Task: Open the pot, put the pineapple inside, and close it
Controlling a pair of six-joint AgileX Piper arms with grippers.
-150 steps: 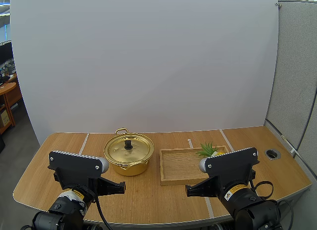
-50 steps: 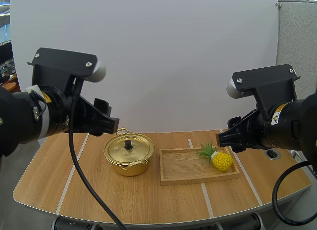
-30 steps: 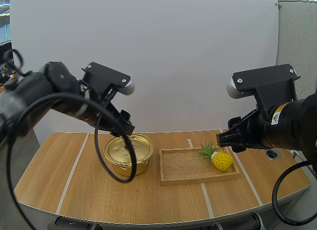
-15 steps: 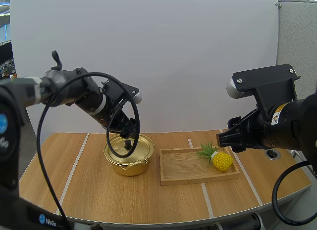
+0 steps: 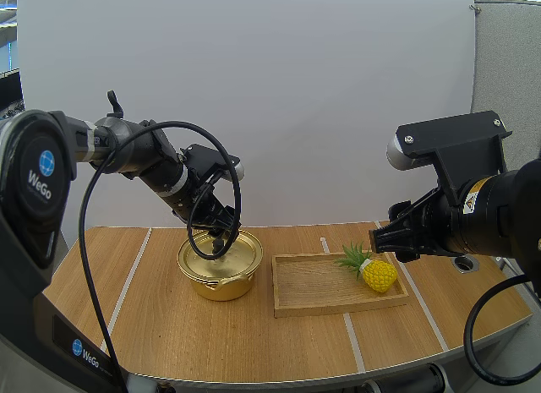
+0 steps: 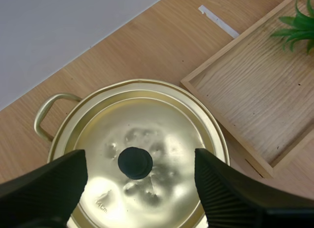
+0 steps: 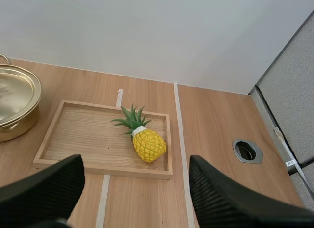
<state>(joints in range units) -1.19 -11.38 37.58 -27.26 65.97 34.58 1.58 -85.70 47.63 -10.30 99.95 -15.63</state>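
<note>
- Table (image 5: 152,325): wood, across lower frame.
- Tray (image 5: 308,287): centre-right of frame, on table.
- Pot (image 5: 218,279): centre-left, lid (image 6: 162,135) on.
- Pineapple (image 5: 379,275): lying at tray's right end.
- L gripper (image 6: 138,157): fingers wide apart either side of lid knob (image 6: 135,163), gap both sides.
- R gripper (image 7: 135,162): fingers apart, empty, up over tray, mid-right.

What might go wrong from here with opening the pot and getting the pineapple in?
The left tool is open above the lid, its small knob looking slightly off-centre in the gap; closing so may slip off or shove the pot. The pineapple lies on its side close to a tray wall, so the open right tool may bump that wall or roll it.
</note>
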